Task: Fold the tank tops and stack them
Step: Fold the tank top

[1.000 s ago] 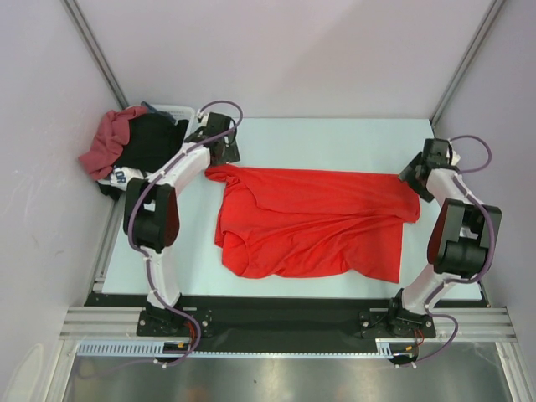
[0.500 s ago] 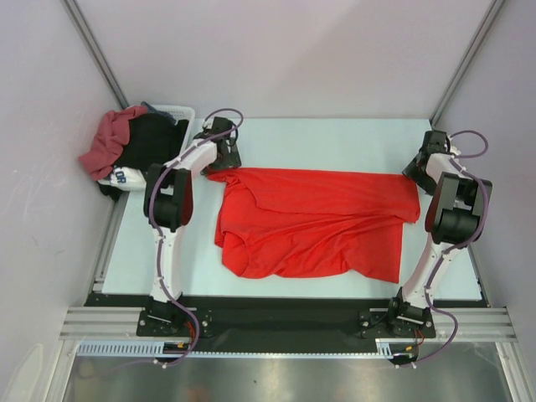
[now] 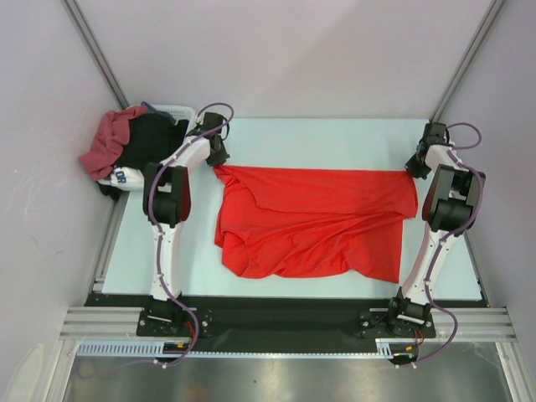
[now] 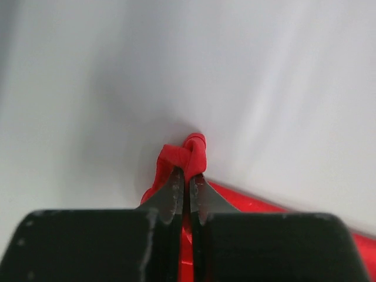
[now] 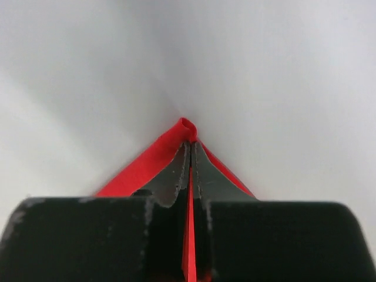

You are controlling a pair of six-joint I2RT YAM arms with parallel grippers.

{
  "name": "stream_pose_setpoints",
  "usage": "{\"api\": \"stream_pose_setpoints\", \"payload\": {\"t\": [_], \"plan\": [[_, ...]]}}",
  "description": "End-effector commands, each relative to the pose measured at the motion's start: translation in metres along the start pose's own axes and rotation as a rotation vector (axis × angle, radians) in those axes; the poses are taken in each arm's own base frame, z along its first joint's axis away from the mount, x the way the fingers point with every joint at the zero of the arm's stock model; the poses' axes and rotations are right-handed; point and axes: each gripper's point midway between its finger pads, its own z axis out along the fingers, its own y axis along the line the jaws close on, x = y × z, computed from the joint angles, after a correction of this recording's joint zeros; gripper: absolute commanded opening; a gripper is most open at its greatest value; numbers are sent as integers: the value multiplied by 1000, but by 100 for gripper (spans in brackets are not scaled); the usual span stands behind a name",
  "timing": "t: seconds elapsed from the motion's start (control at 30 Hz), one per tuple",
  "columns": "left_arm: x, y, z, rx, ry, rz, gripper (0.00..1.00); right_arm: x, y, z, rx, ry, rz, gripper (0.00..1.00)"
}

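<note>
The bright red tank top (image 3: 318, 222) lies spread across the middle of the table, crumpled at its near left. My left gripper (image 3: 219, 159) is shut on its far left corner, and the pinched cloth (image 4: 189, 151) bunches up just past the fingertips (image 4: 176, 183). At the far right corner my right gripper (image 3: 412, 170) is shut on the hem, where a red fold (image 5: 147, 164) pokes out beyond the closed jaws. The darker maroon tank top (image 3: 105, 142) sits in a heap at the far left, off the table.
A black garment (image 3: 151, 142) and a white cloth with dark lettering (image 3: 121, 176) are piled with the maroon top against a white basket (image 3: 180, 109). Grey walls close in the left, the back and the right. A black strip (image 3: 285, 306) edges the table's near side.
Both grippers reached out to the red top's far corners and shut on them. The far edge now runs straighter between the two grips.
</note>
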Motion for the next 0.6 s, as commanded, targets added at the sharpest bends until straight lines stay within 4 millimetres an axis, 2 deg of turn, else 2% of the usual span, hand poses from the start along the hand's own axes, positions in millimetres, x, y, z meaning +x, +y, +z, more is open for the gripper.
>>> {"api": "stream_pose_setpoints", "payload": {"t": [0.0,0.23,0.27,0.3,0.33,0.37,0.4,0.43,0.47,0.5,0.53,0.57], "plan": [[-16,-14,7,76,-18,-39,0,7,11,14,-56,44,6,0],[-40,1,14,104,-55,-176,0,-19,22,29,-77,1,54,0],[-46,6,14,98,-67,-199,0,-33,28,27,-92,-24,63,0],[-50,8,14,95,-79,-208,0,-37,31,29,-97,-30,71,0],[-59,8,12,94,-103,-219,0,-34,32,40,-92,-15,71,0],[-62,11,16,91,-107,-233,0,-51,40,35,-106,-43,79,0],[-67,11,17,96,-116,-238,0,-53,42,39,-110,-43,79,0],[-81,6,13,115,-144,-243,0,-51,42,49,-104,-34,84,0],[-79,6,23,109,-132,-241,0,-53,43,54,-105,-31,86,0],[-95,1,18,127,-162,-244,0,-68,50,49,-123,-58,93,0],[-99,-3,20,145,-166,-242,0,-66,49,57,-118,-49,102,0],[-96,-6,28,153,-159,-245,0,-72,50,57,-121,-61,109,0]]}}
